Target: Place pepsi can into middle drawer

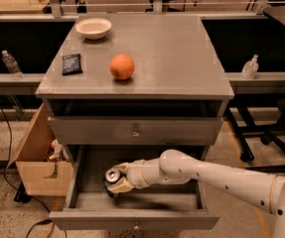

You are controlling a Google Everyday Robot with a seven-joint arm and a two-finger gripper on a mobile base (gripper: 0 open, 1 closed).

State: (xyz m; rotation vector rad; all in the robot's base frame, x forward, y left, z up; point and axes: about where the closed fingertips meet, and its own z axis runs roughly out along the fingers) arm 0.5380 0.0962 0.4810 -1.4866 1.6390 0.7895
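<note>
The pepsi can (111, 177), dark with a silver top and pull tab, is inside the open middle drawer (157, 200) at its left side, low over the tray floor. My gripper (117, 181) reaches in from the right and is shut on the can, with tan fingers (122, 185) around its body. I cannot tell whether the can touches the floor. The drawer's front panel with a small knob (136, 226) is at the bottom of the view.
Above is a partly open grey drawer. On the cabinet top lie an orange (121, 66), a white bowl (93, 28) and a dark packet (72, 63). A cardboard box (38, 162) stands left of the cabinet. My white arm (221, 178) crosses the drawer's right side.
</note>
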